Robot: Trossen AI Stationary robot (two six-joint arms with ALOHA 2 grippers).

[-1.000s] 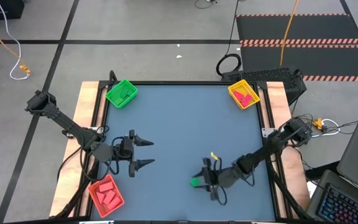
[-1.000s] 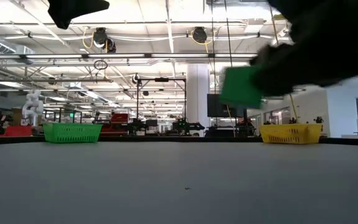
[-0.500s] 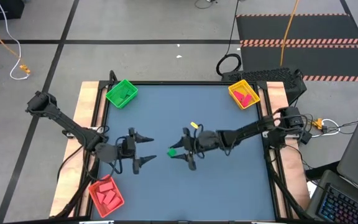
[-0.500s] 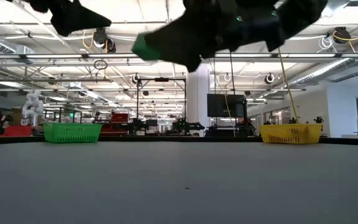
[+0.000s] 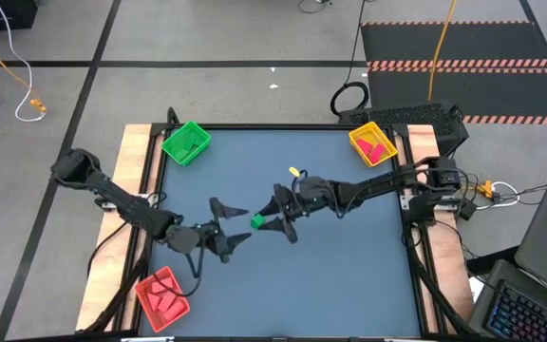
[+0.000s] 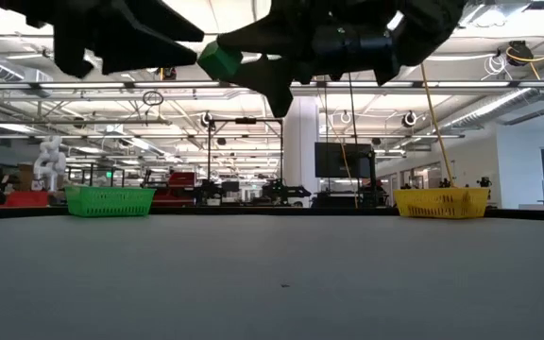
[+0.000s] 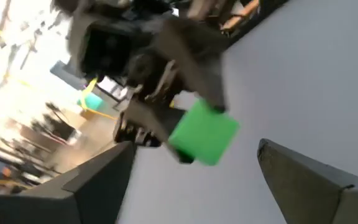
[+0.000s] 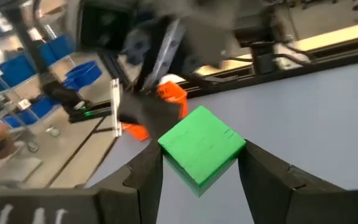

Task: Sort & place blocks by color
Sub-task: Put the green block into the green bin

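Over mid-surface the right claw (image 5: 272,219) was clamped on a green block (image 5: 255,221) — the last loose one, seemingly — facing the left claw (image 5: 232,224), fingers apart; trays already held blocks.

A second ago my right hand (image 5: 266,215) was low near the front right of the tabletop (image 5: 349,285) with the green block (image 5: 255,221) pinched in it. Since then I've swung that arm across to the middle, carrying the block up and over, and it now hangs in the air at the centre. My left hand (image 5: 238,224) has moved too: it was waiting near the left edge, fingers spread, and has now reached in toward the centre, its open fingers just beside the block, facing my right hand.
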